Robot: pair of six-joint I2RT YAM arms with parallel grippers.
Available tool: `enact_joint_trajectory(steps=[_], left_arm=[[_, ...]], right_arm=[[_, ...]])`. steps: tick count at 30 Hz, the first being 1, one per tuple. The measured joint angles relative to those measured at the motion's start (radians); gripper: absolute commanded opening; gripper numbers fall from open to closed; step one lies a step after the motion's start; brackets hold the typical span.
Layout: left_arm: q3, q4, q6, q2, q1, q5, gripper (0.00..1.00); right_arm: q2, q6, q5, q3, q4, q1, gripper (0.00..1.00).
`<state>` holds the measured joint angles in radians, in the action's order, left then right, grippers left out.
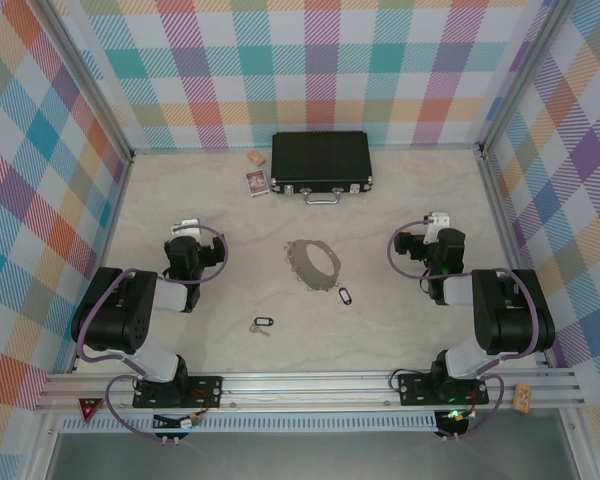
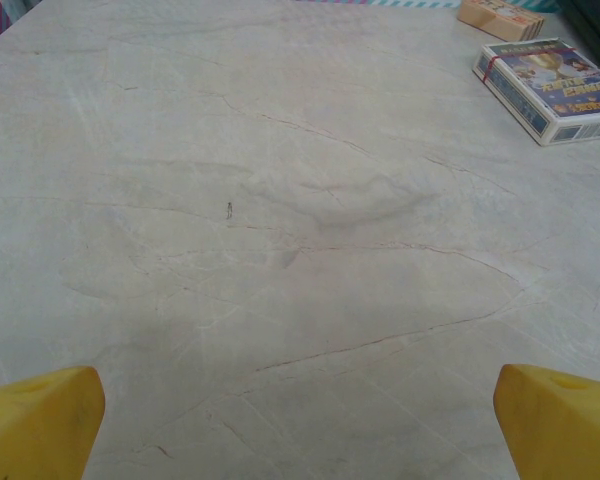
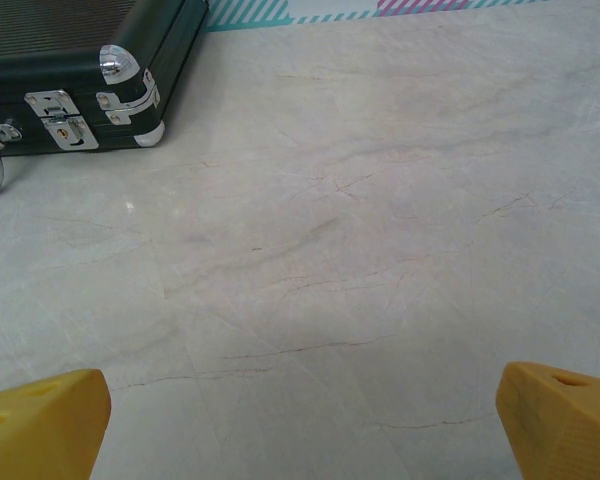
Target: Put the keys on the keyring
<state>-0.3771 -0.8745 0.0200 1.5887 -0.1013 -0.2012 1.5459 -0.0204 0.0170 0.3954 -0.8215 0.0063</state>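
The keyring [image 1: 294, 264] lies flat on the counter [image 1: 410, 190] midway between the arms. One key [image 1: 344, 296] sits just off its near right rim, and the other key [image 1: 263, 323] is nearer the bases, apart from it. The left end effector [image 2: 300, 428] and right end effector [image 3: 300, 428] hover over bare counter, each spread wide and holding nothing.

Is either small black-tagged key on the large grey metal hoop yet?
Off. One black-tagged key lies well clear of the grey metal hoop; the other lies just outside its rim, contact unclear.
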Motion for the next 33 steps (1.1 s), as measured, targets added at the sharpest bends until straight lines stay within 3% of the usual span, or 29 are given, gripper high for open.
enact_joint_trajectory(steps=[11, 14, 18, 23, 27, 33], left_arm=[[-0.002, 0.0, -0.003, 0.0, 0.005, -0.003, 1.0], [-0.005, 0.036, -0.017, -0.027, 0.006, -0.043, 1.0], [-0.125, 0.314, -0.108, -0.134, 0.006, -0.19, 1.0], [-0.489, 0.806, -0.34, -0.228, 0.006, -0.315, 1.0], [-0.587, 1.001, -0.477, -0.337, 0.006, -0.232, 1.0], [-0.415, 1.062, -0.599, -0.546, 0.003, 0.002, 1.0]], right_arm=[[-0.002, -0.001, 0.006, 0.0, 0.0, 0.0, 0.99], [-0.062, -0.01, 0.045, -0.003, 0.051, 0.001, 0.99], [-0.288, -0.079, 0.128, 0.024, 0.235, 0.001, 0.99], [-0.496, -0.287, 0.215, 0.117, 0.445, 0.001, 0.99], [-0.588, -0.445, 0.232, 0.137, 0.579, 0.0, 0.99], [-0.625, -0.524, 0.076, 0.138, 0.647, 0.001, 0.99]])
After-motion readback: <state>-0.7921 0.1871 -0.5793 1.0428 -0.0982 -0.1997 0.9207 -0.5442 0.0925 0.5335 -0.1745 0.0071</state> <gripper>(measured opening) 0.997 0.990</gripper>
